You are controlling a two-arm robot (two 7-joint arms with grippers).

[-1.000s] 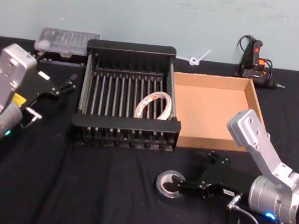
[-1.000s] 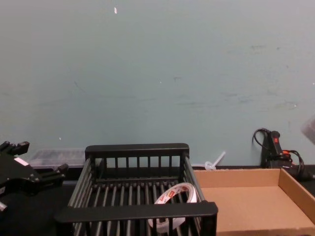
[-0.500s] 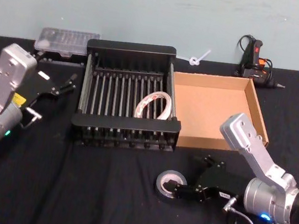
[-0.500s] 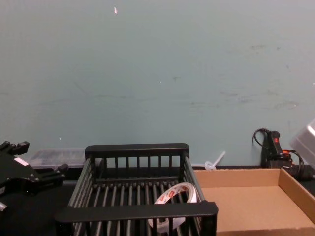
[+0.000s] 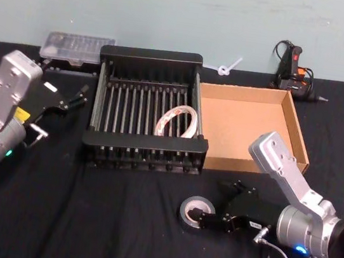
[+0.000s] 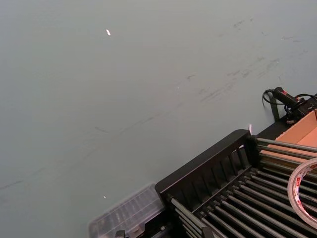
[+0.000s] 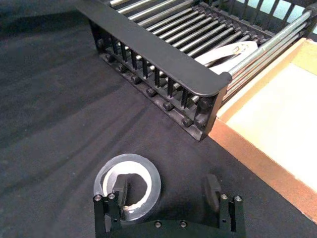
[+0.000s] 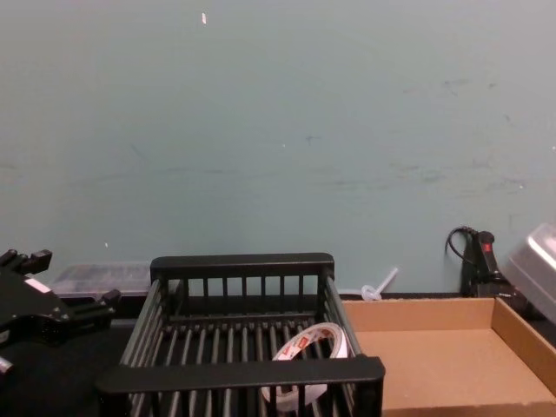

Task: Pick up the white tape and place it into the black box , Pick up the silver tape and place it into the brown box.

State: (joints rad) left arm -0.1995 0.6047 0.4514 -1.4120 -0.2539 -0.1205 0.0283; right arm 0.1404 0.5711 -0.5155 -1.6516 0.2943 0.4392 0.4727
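Black tabletop [image 5: 114, 223]: right hand [image 7: 166, 191] lowered since last frame, open, one finger inside silver tape [image 7: 128, 181]. Grasp imminent. White tape [image 5: 176, 120] already in black box [image 5: 144, 141]. Left hand [image 5: 73, 99] parked, open.

White tape [image 6: 303, 191] was cut off by frame edge in left wrist view; crate front rim [image 8: 240, 373] hid its lower part in chest view.

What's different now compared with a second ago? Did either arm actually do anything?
The right gripper has dropped lower onto the silver tape, its open fingers now straddling the roll's wall, one in the centre hole; nothing is gripped yet. The roll has not moved. The left gripper, the white tape in the black box and the brown box stayed put.
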